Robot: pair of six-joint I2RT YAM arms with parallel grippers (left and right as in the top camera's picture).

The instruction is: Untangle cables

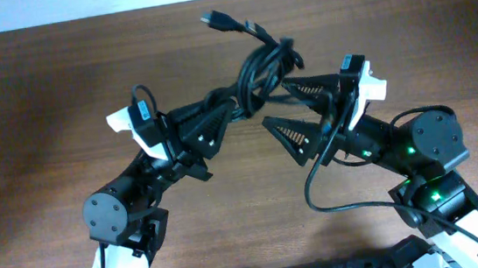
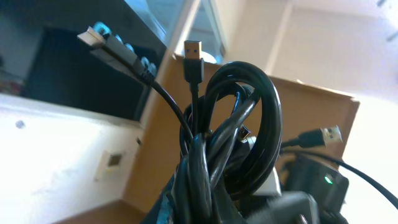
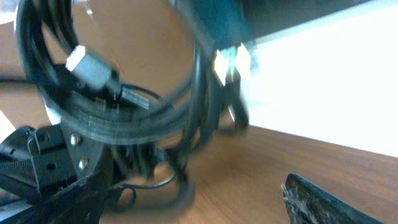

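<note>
While limp cables (image 1: pixel 255 73) are clamped by left pincer (image 1: pixel 232 108), an outer loop (image 1: pixel 289 56) is best gripped by open right pincer (image 1: pixel 276 104).

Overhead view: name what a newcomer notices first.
A knotted bundle of black cables fills the centre, gripped at its near end by the left gripper. The right gripper stands wide open just beside it. In the left wrist view a USB plug sticks straight up.

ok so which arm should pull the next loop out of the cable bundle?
Right. The right fingers stand open beside the cables, free to take a loop. The left fingers are shut on the bundle, anchoring it.
</note>
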